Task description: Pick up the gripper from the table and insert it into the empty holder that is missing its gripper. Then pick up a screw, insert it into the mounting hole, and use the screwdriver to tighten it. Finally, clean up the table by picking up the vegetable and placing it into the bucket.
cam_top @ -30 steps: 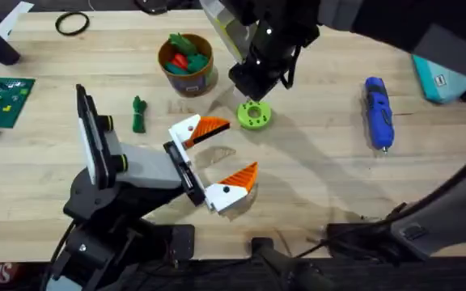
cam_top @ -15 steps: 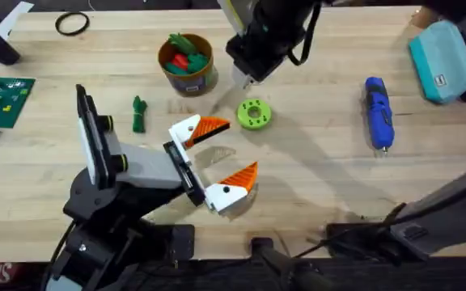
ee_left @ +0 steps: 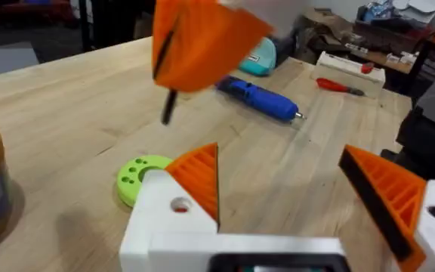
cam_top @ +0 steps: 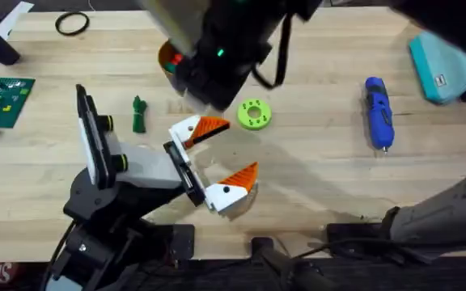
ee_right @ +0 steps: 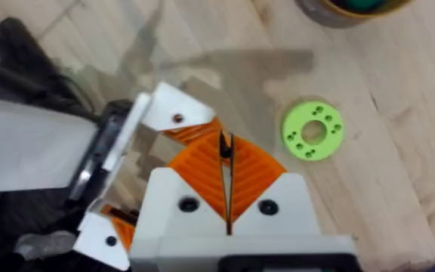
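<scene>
Hovering above the holder [cam_top: 148,166], the right end effector [ee_right: 225,162] pinches a thin dark screw [ee_right: 223,147]; the left end effector [ee_left: 293,189] gapes wide.

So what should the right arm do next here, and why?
Probably lower the right gripper and line its screw up with the mounting hole in the white gripper block: the fingers are shut on the screw, which hangs just above that block.
</scene>
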Tool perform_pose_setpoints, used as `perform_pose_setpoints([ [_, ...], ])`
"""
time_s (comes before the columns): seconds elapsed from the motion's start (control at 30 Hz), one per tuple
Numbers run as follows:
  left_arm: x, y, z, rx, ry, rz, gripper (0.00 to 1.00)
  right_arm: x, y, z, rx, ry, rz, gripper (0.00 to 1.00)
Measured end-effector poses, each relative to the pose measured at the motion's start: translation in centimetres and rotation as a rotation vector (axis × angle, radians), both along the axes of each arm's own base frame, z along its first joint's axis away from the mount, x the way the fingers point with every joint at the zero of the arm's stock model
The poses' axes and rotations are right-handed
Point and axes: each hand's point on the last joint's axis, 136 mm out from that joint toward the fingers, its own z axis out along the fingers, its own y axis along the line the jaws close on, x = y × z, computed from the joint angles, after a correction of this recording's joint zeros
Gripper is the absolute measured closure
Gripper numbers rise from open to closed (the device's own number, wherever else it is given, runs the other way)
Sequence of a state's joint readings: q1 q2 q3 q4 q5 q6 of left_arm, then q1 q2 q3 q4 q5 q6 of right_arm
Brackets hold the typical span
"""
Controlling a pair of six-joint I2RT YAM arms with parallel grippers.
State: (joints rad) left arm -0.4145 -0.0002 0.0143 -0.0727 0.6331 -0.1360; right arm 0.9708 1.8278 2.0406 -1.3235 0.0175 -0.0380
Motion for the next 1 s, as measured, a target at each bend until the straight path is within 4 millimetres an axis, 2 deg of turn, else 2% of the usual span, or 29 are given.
perform_pose_setpoints([
  [0.03,0.0,0.0,0.0,0.000,0.000,0.000,0.016,-1.7,1.1,0.0,0.001,0.000,0.050,0.998],
  [0.17,0.0,0.0,0.0,0.000,0.000,0.000,0.016,-3.7,2.1,0.0,-0.002,0.002,0.105,0.998],
  [0.33,0.0,0.0,0.0,0.000,0.000,0.000,0.016,-5.2,2.3,-0.1,-0.020,0.017,0.142,0.998],
  [0.83,0.0,0.0,0.0,0.000,0.000,0.000,0.016,-4.1,2.6,0.2,0.010,-0.002,0.120,0.998],
  [1.0,0.0,0.0,0.0,0.000,0.000,0.000,0.016,-3.9,2.7,-0.3,-0.001,0.004,0.118,0.998],
])
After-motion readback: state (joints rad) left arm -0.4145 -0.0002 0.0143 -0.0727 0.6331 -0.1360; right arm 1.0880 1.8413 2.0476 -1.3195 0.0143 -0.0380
